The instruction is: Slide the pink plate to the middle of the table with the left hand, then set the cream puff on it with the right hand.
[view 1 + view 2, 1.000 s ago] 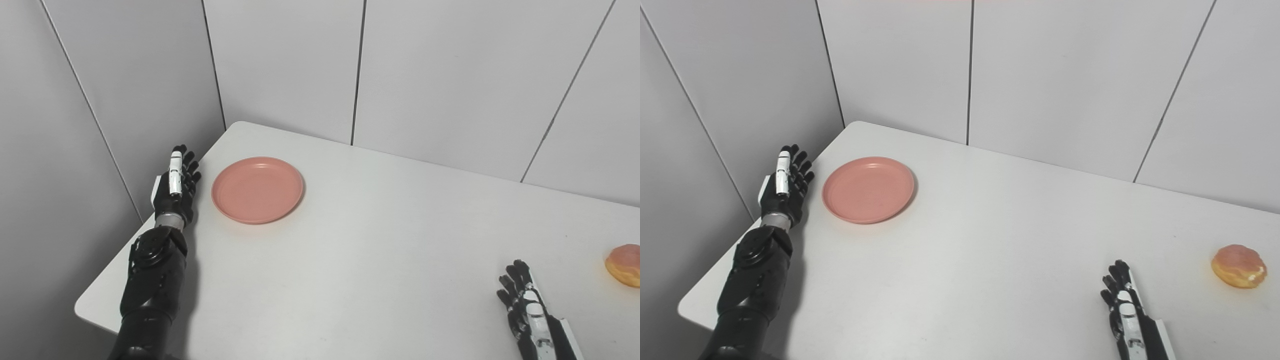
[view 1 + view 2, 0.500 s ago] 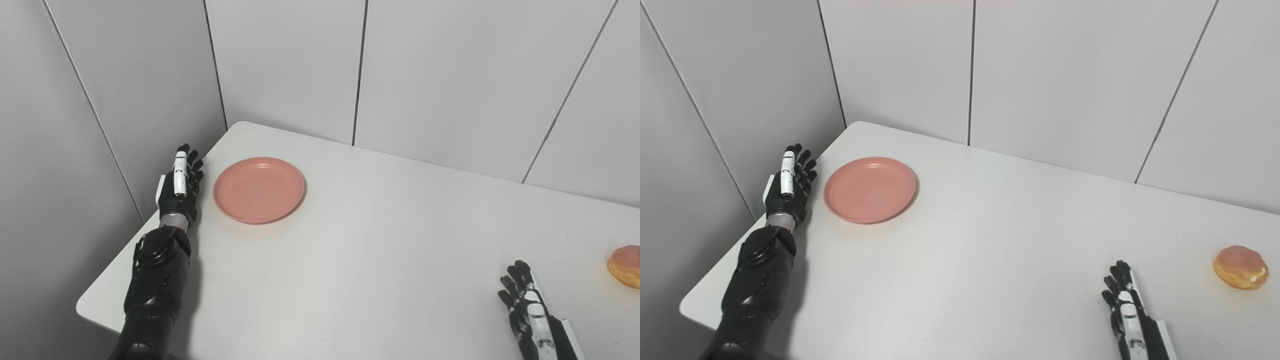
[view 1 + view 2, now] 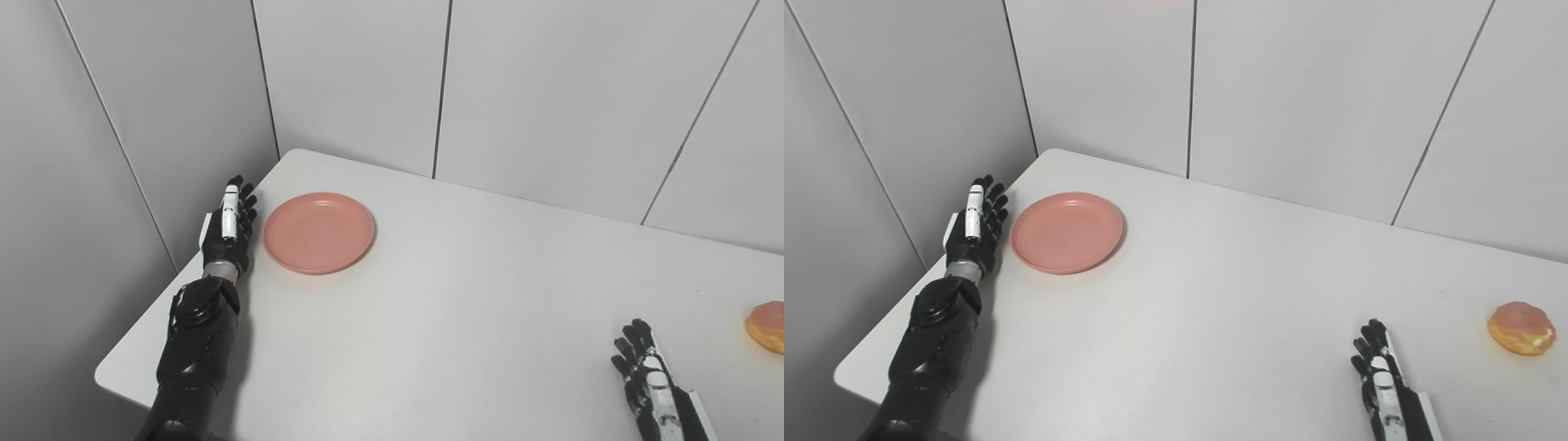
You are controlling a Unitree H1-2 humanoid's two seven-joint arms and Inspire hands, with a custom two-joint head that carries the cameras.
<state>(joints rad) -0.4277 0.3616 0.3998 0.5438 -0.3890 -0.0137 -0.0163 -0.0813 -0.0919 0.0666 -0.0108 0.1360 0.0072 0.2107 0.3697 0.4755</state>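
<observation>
Nearing pink plate [image 3: 318,231]: left hand [image 3: 229,228], closer.

No words, numbers, labels or signs can be read anywhere in these pics. The pink plate [image 3: 318,232] is plain, no print on it. The cream puff [image 3: 1521,319], far to the right of the plate, has no wrapper or tag. The white worktop [image 3: 465,294] is bare of any writing, and the grey wall panels [image 3: 551,92] behind the plate have no stickers or marks.
</observation>
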